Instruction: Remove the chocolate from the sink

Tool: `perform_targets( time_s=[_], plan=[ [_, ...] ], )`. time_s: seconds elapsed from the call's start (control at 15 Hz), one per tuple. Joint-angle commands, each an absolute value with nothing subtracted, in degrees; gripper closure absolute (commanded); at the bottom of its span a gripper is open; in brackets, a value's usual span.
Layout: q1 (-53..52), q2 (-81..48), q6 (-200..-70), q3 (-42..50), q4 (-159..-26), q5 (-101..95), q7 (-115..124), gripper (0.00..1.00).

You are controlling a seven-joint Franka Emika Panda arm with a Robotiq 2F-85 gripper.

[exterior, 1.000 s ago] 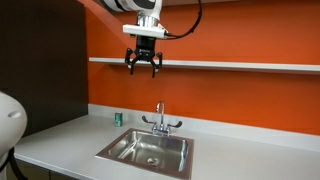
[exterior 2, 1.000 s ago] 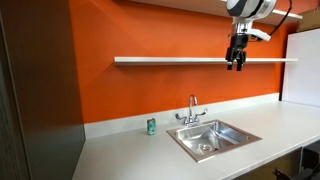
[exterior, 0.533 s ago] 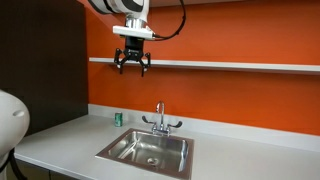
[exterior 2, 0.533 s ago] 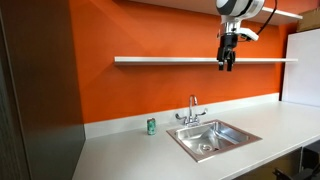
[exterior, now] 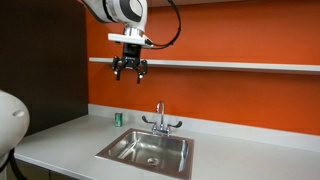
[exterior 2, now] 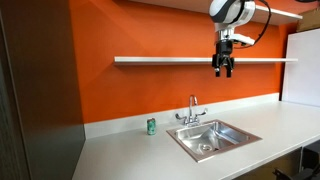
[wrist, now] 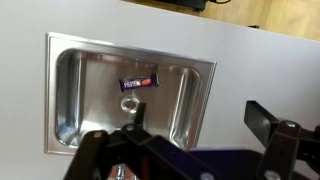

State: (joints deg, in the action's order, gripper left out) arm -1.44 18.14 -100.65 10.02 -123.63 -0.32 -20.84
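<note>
— Chocolate (wrist: 140, 82): where is it?
— Lying on the bottom of the sink (wrist: 70, 95), just beside the drain (wrist: 128, 104).
— And the fingers (wrist: 282, 128)?
— Spread wide, holding nothing. They hang high over the surface (exterior: 60, 142), level with the shelf (exterior: 230, 66), well apart from it.

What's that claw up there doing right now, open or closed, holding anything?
Gripper: open, holding nothing; the chocolate lies in the sink below.
</note>
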Motion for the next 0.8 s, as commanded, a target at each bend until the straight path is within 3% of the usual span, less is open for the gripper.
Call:
perform_targets(
  time_s=[0.0,0.73],
  plan=[
    [0.1,16.0,-98.8,7.4,-121.7,0.5,-13.3,0.0],
    [0.5,11.6,-104.6,5.8,-124.1,1.1,-1.4,0.0]
  ],
)
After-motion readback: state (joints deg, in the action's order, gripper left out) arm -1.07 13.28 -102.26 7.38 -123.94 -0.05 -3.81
